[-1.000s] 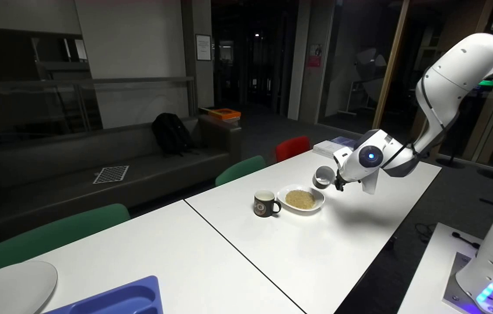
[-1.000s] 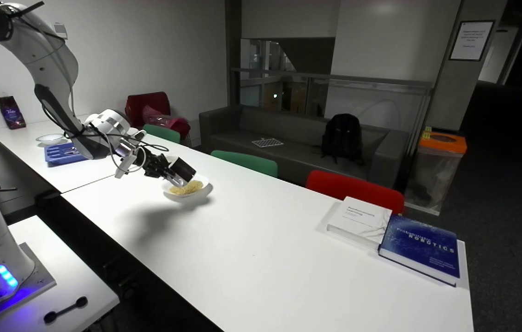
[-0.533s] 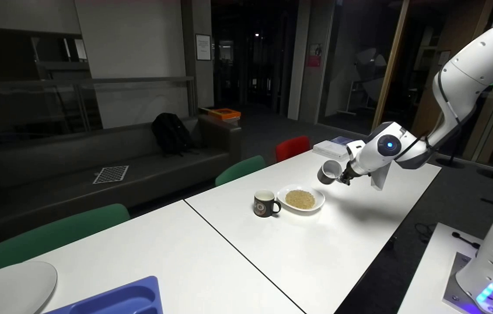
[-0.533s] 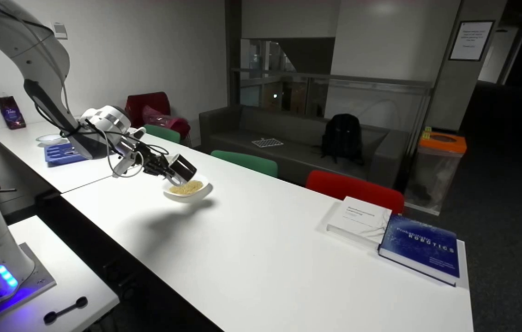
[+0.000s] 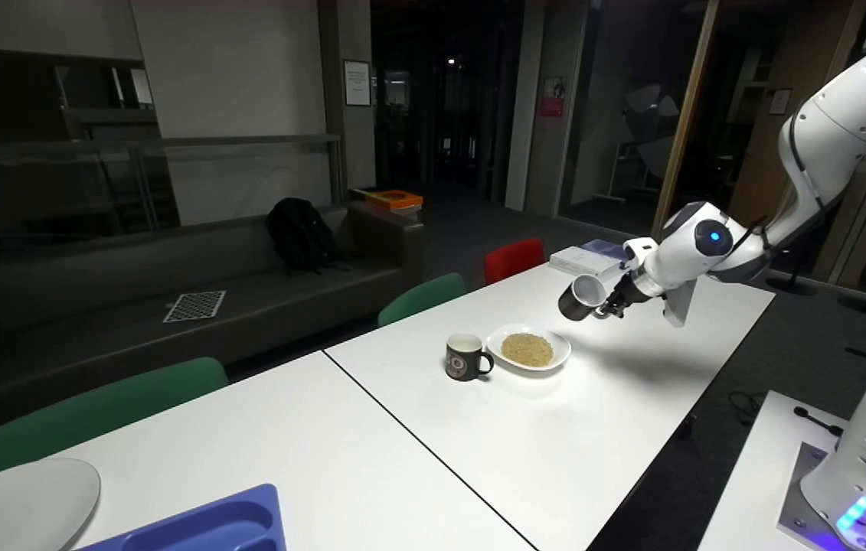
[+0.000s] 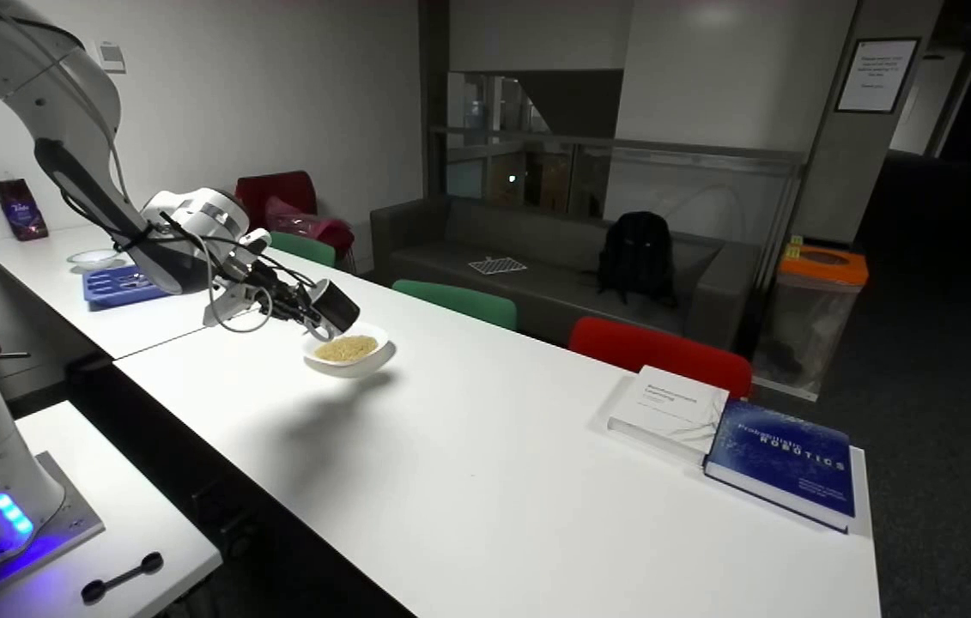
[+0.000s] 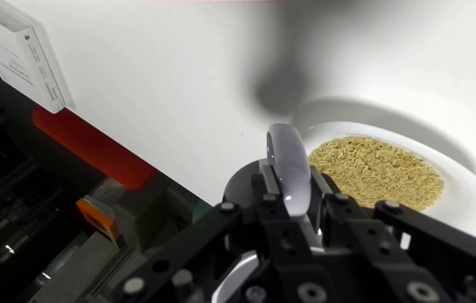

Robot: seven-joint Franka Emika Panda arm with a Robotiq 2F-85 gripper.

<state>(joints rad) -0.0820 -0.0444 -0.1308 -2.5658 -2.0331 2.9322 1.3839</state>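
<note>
Mug (image 5: 575, 306) pinched by its handle (image 7: 289, 155), tilted in the air

The pincer (image 7: 293, 181) is clamped across the handle, and the mug leans just beside its tips, clear of the desk (image 6: 494, 481). Lower than the pincer and near it lies a dish (image 7: 461, 195) of rice (image 7: 372, 168); on the dish's far side from the pincer sits an upright mug (image 5: 463, 360). The pinched one looks like glazed ceramic: probably rigid, slick, breakable and of middling weight. Its bulk hangs to one side of the grip, so it may well swivel. The handle's two sides seem the best hold.
</note>
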